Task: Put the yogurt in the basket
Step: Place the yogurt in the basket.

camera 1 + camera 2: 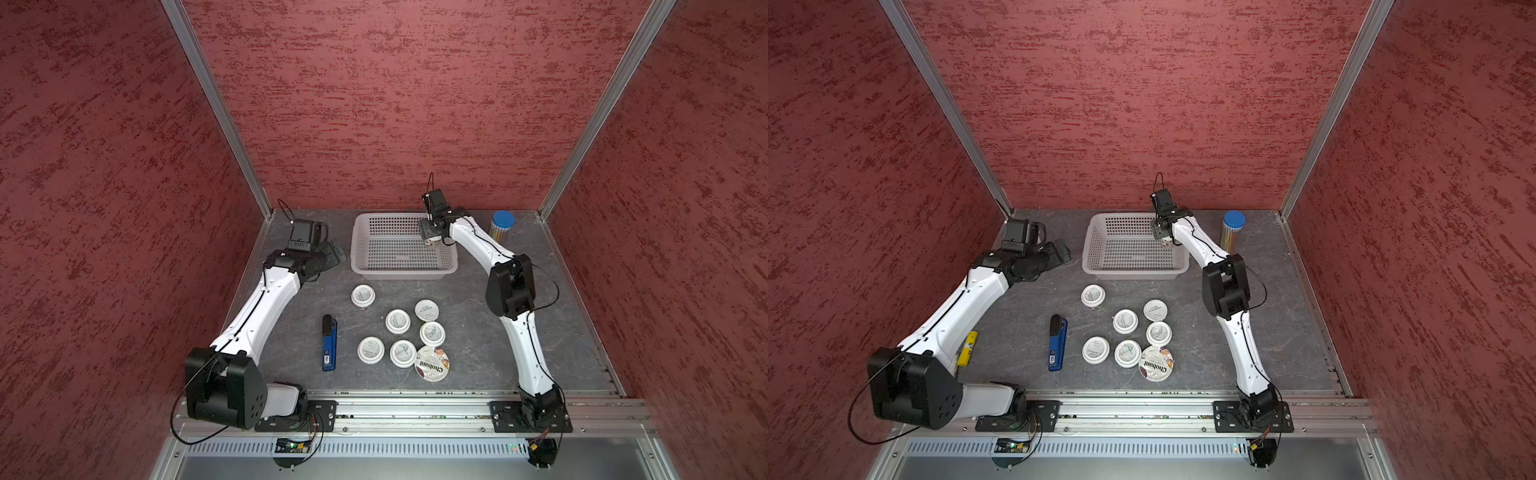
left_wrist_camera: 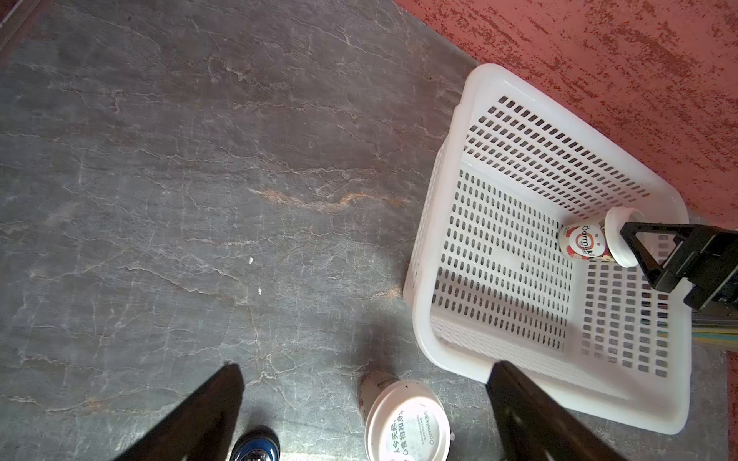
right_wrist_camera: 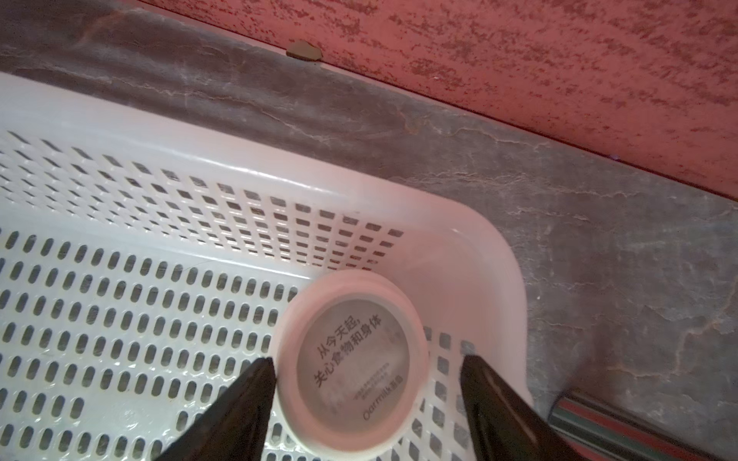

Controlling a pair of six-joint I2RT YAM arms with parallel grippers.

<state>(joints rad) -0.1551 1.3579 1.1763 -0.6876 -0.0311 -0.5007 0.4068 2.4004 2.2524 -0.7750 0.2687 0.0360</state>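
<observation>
Left gripper point(image 1: 336, 251) is hovering wide open and empty, left of basket point(image 1: 402, 274); one yogurt cup point(image 3: 351, 367) is standing in its far right corner; right gripper point(image 3: 366, 361) is straddling the lid, jaws apart, not gripping; seven cups point(image 1: 398, 322) are sitting on table point(image 1: 478, 353) in front.

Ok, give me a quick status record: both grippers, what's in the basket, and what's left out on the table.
right gripper: open, jaws either side of a small cup's lid, gap showing on one side
small cup: lid up, in the basket's far right corner
basket: holds only that cup
left gripper: open, empty, over the table beside the basket
left on table: six small cups, Chobani cup
not yogurt: stapler, pencil tube
</observation>
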